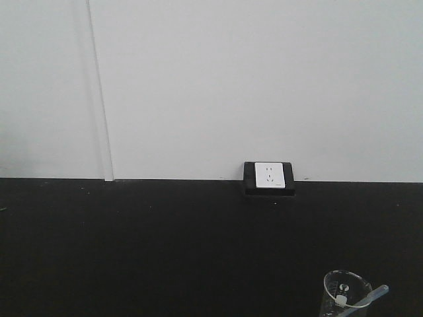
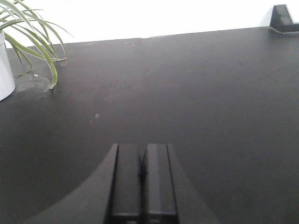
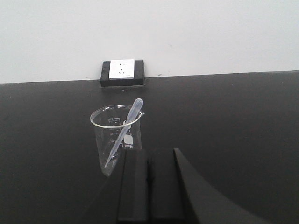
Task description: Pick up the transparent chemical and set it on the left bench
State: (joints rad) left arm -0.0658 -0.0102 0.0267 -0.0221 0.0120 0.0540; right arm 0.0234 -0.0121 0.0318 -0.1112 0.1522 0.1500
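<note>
Matt black worktop (image 3: 233, 121); clear, glossy glass beaker (image 3: 103, 137); transparent chemical (image 3: 124, 129), smooth whitish translucent plastic; socket (image 3: 121, 69), smooth white plastic

I am counting one black worktop (image 1: 165, 244) in front of me, and it is carrying just one clear glass beaker (image 3: 103, 140). One clear dropper pipette (image 3: 123, 133) is sitting in that beaker. One white wall socket (image 1: 269, 176) is showing at the back edge. One potted plant (image 2: 32, 28) is growing from one white pot (image 2: 3, 70). Two grippers are showing, the left gripper (image 2: 142, 182) and the right gripper (image 3: 148, 186), each showing two black fingers (image 2: 126, 182).
</note>
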